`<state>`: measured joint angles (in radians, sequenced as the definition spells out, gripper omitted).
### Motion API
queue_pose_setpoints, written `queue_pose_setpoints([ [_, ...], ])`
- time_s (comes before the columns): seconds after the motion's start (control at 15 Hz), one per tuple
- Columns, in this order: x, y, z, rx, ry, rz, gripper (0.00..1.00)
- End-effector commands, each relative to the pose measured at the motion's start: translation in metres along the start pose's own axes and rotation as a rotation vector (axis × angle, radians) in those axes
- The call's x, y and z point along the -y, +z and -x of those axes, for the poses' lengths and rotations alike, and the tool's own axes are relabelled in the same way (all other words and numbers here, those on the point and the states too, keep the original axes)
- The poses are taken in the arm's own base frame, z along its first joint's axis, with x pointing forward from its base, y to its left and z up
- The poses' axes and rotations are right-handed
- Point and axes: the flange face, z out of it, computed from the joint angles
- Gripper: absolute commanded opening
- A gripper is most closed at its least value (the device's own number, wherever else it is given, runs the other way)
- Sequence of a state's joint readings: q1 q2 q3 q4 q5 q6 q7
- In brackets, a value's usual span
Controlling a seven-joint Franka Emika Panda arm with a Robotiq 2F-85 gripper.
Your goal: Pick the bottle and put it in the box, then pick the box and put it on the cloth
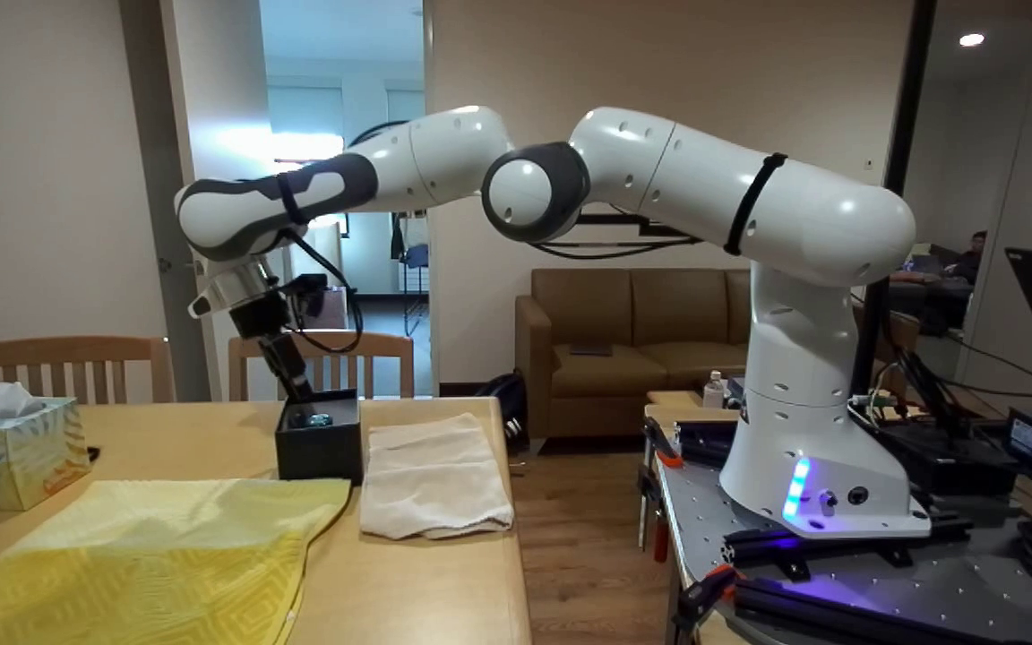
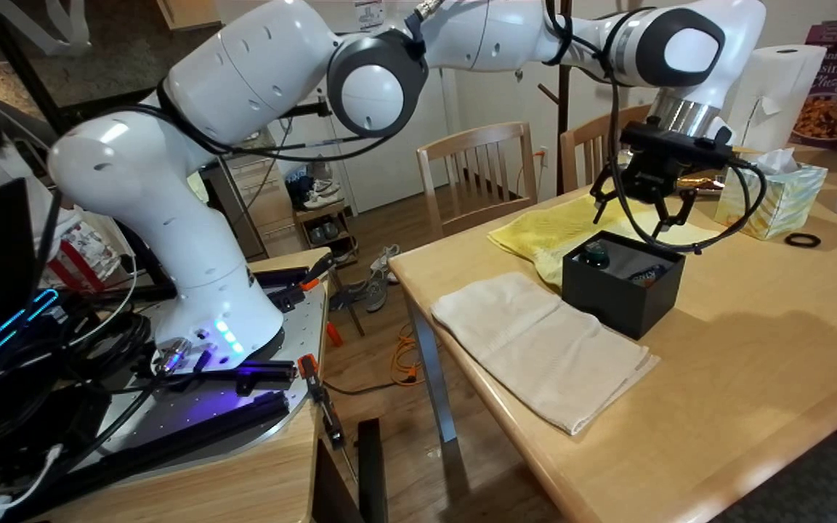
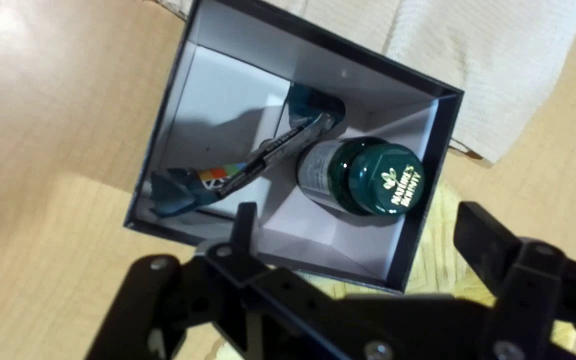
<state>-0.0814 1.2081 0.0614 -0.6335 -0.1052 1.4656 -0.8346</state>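
In the wrist view a dark green bottle with a white label lies tilted inside the black box, its cap toward one wall. The box rests on the wooden table, right beside the folded cream cloth; whether the two touch I cannot tell. My gripper stands open over the yellow-cloth side of the box, nothing between its fingers. One fingertip overlaps the box's rim, while the other shows outside it. In an exterior view the gripper reaches down behind the box wall.
A dark-wrapped snack bar shares the box with the bottle. The yellow cloth spreads close to the box. A tissue box and a black ring are on the table, with paper towels and a cereal box farther back.
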Motion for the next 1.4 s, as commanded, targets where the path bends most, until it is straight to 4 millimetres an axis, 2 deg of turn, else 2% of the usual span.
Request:
queue_pose_setpoints([
  [0.0, 0.022, -0.055, 0.012, -0.002, -0.007, 0.024, 1.00],
  [0.2, 0.044, -0.086, 0.023, 0.023, -0.011, 0.006, 1.00],
  [0.33, 0.056, -0.094, 0.030, 0.053, 0.002, -0.027, 1.00],
  [0.53, 0.065, -0.081, 0.035, 0.075, -0.005, -0.082, 1.00],
  [0.73, 0.071, -0.054, 0.035, 0.071, -0.030, -0.119, 1.00],
  [0.93, 0.062, -0.037, 0.024, -0.062, -0.013, -0.043, 1.00],
  [1.07, 0.057, -0.037, 0.022, -0.150, 0.010, 0.025, 1.00],
  [1.2, 0.053, -0.024, 0.022, -0.206, 0.044, 0.077, 1.00],
  [1.33, 0.058, -0.014, 0.026, -0.228, 0.063, 0.119, 1.00],
])
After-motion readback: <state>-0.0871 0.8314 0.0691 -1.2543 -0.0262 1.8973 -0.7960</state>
